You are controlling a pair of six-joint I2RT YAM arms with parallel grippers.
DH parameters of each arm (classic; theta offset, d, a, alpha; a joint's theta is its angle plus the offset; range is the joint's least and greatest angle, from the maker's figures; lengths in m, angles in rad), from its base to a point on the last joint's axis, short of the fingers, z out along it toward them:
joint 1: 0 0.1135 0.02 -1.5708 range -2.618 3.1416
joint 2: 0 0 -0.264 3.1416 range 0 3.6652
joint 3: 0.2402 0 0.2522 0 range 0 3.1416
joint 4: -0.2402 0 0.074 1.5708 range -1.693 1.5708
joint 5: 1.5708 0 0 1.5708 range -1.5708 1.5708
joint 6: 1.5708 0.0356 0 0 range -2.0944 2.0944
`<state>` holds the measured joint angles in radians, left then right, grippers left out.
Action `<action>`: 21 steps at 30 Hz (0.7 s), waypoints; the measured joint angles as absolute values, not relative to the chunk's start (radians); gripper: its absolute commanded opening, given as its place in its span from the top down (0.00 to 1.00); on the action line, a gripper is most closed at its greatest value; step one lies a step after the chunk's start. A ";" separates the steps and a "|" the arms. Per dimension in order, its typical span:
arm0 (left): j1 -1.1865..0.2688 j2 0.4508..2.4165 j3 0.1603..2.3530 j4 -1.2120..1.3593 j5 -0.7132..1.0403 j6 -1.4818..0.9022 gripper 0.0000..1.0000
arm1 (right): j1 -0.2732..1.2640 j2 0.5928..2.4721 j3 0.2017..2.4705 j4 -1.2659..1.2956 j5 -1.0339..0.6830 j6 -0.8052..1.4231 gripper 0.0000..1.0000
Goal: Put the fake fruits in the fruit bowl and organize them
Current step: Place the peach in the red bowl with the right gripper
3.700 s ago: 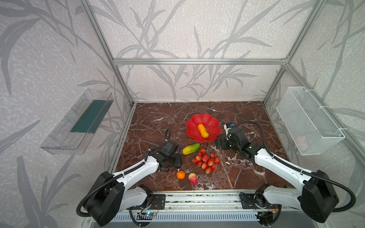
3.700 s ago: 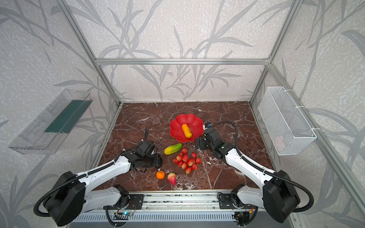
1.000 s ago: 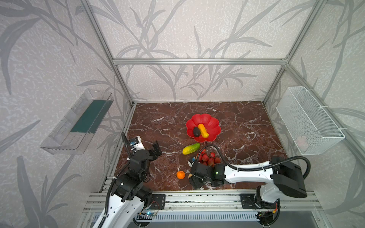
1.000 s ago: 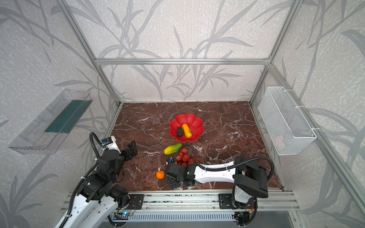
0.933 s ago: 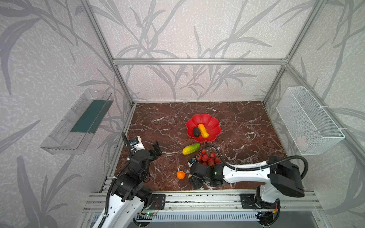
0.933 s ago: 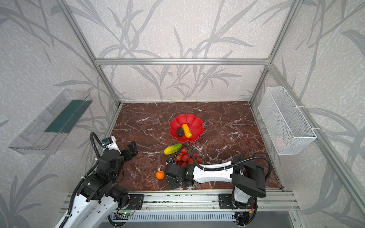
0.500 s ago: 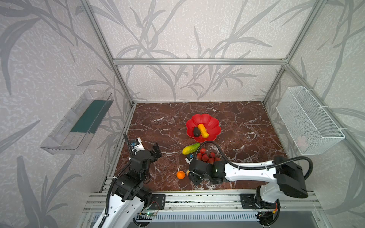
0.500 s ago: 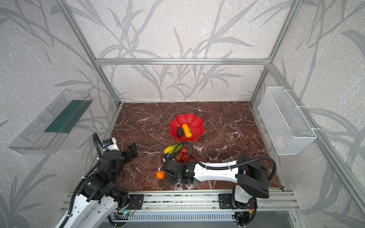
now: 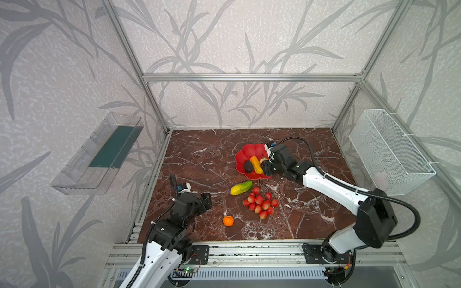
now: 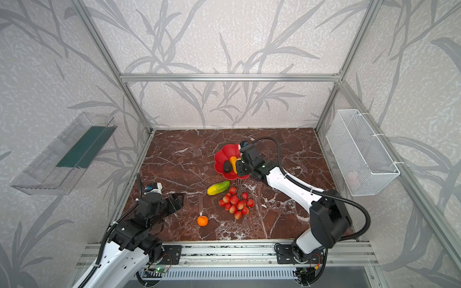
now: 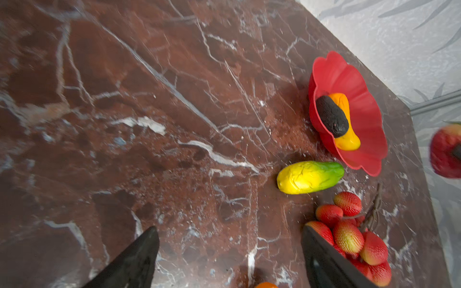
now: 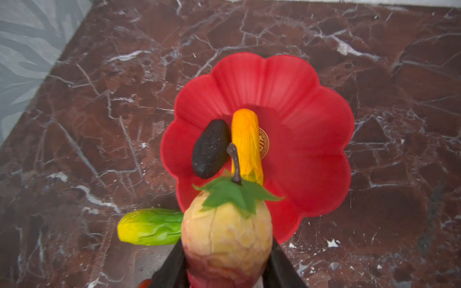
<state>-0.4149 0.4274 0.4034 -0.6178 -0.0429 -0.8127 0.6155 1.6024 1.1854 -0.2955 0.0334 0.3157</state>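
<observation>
Two arms: the left one sits low at 7 o'clock of the marble table, and the right one reaches in towards the middle.
Right gripper: clamped on the peach, whose stem and green leaf point away from the wrist.
Peach position: held in the air over the 4 o'clock side of the fruit bowl, clear of the table.
Left gripper: fingers spread wide with nothing between them, hovering above bare marble.
Bowl contents: the dark avocado and the yellow-orange oblong lie side by side, touching; the oblong partly covers the gold emblem.
Mango: on the table just off the bowl's 7 o'clock edge.
Red berries: at 6 o'clock of the bowl, beside the mango.
Small orange: alone at 7 o'clock of the berries, near the left gripper.
</observation>
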 measured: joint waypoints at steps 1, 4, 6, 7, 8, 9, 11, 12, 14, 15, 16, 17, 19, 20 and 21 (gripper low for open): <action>-0.415 0.435 0.402 -0.615 -0.023 -0.817 0.13 | 0.599 1.639 1.208 -0.296 0.025 0.302 0.61; -0.415 0.465 0.395 -0.601 0.039 -0.828 0.15 | 0.556 1.759 1.286 -0.296 0.006 0.263 0.60; -0.415 0.479 0.391 -0.598 0.070 -0.832 0.16 | 0.531 1.832 1.341 -0.297 -0.005 0.244 0.61; -0.415 0.487 0.390 -0.598 0.085 -0.833 0.17 | 0.521 1.868 1.370 -0.299 -0.009 0.236 0.60; -0.415 0.495 0.390 -0.598 0.100 -0.834 0.17 | 0.512 1.898 1.395 -0.300 -0.013 0.229 0.61; -0.416 0.504 0.390 -0.597 0.115 -0.835 0.18 | 0.503 1.933 1.425 -0.303 -0.018 0.220 0.60; -0.419 0.518 0.386 -0.596 0.144 -0.839 0.19 | 0.491 1.992 1.477 -0.311 -0.021 0.204 0.59; -0.422 0.523 0.383 -0.596 0.158 -0.840 0.20 | 0.487 2.019 1.499 -0.316 -0.020 0.196 0.58; -0.431 0.529 0.374 -0.594 0.179 -0.843 0.20 | 0.478 2.060 1.532 -0.321 -0.015 0.186 0.52; -0.438 0.530 0.368 -0.593 0.190 -0.847 0.21 | 0.476 2.078 1.547 -0.326 -0.013 0.182 0.48; -0.447 0.532 0.363 -0.593 0.198 -0.850 0.21 | 0.474 2.097 1.563 -0.330 -0.010 0.180 0.43; -0.454 0.532 0.358 -0.591 0.204 -0.854 0.21 | 0.474 2.112 1.577 -0.333 -0.010 0.178 0.40; -0.480 0.532 0.345 -0.586 0.212 -0.867 0.22 | 0.472 2.140 1.600 -0.344 -0.010 0.173 0.34; -0.493 0.532 0.339 -0.580 0.213 -0.874 0.22 | 0.472 2.147 1.608 -0.350 -0.009 0.171 0.32; -0.507 0.533 0.332 -0.572 0.215 -0.881 0.23 | 0.472 2.152 1.619 -0.358 -0.010 0.170 0.29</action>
<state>-0.5072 0.5327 0.3317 -0.5720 0.2146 -0.8814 0.4717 2.1525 1.6188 -0.3580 -0.0105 0.1703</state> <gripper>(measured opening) 0.780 0.672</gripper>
